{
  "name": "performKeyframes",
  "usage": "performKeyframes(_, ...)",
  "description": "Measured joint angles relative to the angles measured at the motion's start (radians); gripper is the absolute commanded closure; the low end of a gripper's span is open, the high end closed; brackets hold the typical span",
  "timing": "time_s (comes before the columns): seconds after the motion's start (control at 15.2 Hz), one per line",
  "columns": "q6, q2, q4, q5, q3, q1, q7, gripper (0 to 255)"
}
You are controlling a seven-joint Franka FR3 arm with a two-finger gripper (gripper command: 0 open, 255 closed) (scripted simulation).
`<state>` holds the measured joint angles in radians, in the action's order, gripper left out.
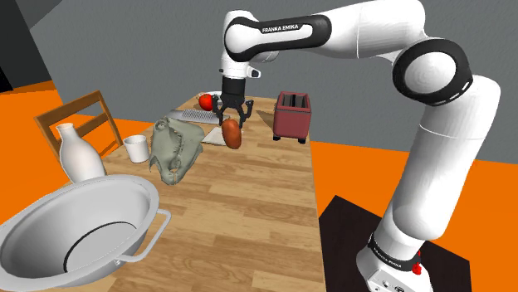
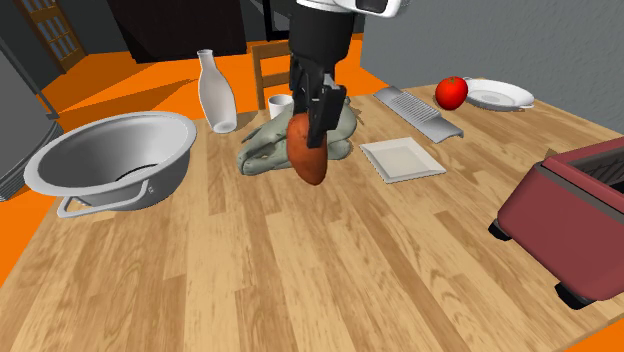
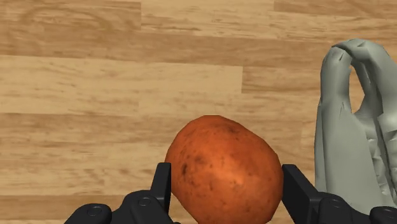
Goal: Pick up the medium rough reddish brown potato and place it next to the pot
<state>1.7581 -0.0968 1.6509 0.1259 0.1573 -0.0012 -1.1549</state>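
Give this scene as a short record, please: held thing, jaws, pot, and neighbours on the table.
held thing: reddish brown potato, clear of the wooden table
jaws: shut on the potato, one finger on each side
pot: grey metal pot, standing apart from the potato, towards the second exterior view's left
nearest neighbour: grey animal skull
also on table: white bottle, dark red toaster

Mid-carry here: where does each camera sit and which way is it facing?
Shoulder view: beside the stand, looking down along the table; arm and claw show.
Second exterior view: at the table edge opposite the chair, facing it; claw clasps the potato.
Wrist view: on the hand, facing the table; both fingers show.
All share potato and grey animal skull.
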Motion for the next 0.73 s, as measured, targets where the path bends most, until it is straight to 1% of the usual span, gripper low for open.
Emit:
performKeyframes(0.26,0.039,0.097,0.127,0.016,0.031,0.034,-0.058,255)
performKeyframes(0.73,0.079,0.245,0.292,0.052,0.104,0.101,-0.183,255)
